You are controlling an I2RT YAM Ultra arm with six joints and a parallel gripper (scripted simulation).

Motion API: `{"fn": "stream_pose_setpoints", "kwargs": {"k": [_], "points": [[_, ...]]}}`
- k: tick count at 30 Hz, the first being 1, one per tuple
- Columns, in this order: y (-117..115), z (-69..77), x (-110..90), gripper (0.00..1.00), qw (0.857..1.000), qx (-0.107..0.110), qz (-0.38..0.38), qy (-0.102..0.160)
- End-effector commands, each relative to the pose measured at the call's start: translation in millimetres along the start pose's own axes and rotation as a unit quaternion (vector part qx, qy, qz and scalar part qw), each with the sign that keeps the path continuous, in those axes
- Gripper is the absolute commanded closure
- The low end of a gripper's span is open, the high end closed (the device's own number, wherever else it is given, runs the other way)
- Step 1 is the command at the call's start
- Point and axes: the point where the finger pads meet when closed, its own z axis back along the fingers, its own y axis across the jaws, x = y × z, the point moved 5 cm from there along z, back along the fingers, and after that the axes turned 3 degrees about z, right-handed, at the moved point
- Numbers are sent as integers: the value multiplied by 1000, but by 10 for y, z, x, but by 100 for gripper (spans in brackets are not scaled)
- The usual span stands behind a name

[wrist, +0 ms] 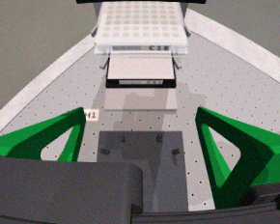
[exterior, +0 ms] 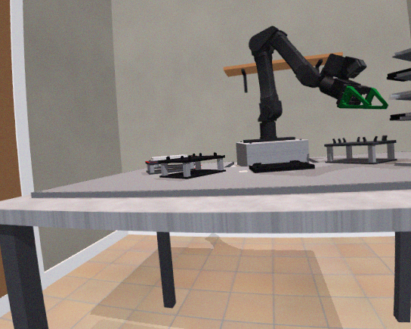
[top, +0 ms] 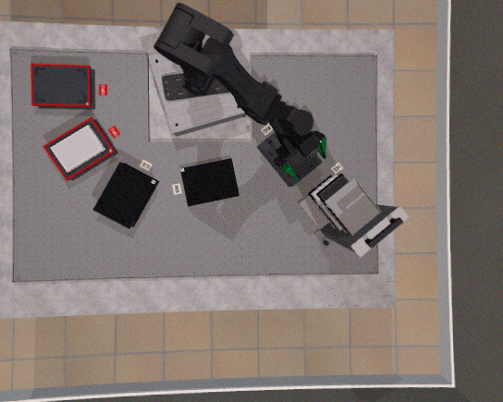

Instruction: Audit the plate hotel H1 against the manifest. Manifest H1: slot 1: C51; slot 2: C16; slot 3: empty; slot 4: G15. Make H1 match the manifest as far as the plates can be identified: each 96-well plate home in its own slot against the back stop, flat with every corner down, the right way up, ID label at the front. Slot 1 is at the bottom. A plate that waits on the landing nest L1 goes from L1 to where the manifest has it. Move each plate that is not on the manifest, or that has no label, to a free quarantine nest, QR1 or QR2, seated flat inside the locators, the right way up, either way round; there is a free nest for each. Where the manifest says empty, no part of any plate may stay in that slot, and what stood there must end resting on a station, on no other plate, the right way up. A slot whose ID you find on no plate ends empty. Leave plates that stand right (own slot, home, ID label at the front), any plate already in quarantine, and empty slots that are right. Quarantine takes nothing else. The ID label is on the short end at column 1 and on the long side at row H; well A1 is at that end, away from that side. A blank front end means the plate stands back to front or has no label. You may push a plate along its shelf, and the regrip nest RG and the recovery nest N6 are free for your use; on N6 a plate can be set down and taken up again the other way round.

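My gripper (top: 307, 158) (exterior: 379, 104) (wrist: 140, 113) is open and empty. It hangs in the air above the regrip nest (top: 267, 149) (exterior: 360, 143) (wrist: 141, 165) and faces the front of plate hotel H1 (top: 358, 206) (exterior: 406, 95). In the wrist view a white well plate (wrist: 141, 26) with C16 on its front end sits in the second slot. Below it a dark-rimmed plate (wrist: 141, 69) sits in the bottom slot; its front strip is too blurred to read. From overhead the hotel's roof hides the slots.
The red-framed quarantine nest (top: 34, 85) at back left is bare. The second red-framed nest (top: 48, 151) holds a white plate (top: 78, 148). Two black rectangles (top: 127, 195) (top: 210, 182) lie mid-table on tagged stations; I cannot tell whether they are plates. The arm's base (exterior: 271, 152) stands at the back.
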Motion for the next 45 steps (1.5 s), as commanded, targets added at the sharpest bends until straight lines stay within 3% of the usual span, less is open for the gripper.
{"fn": "stream_pose_setpoints", "kwargs": {"k": [1,15,35,45], "points": [[3,2,64,0,1000,1,-3,-11],[3,2,64,0,1000,1,-3,-11],[12,258,-92,0,1000,1,-3,-11],[19,236,-207,0,1000,1,-3,-10]]}}
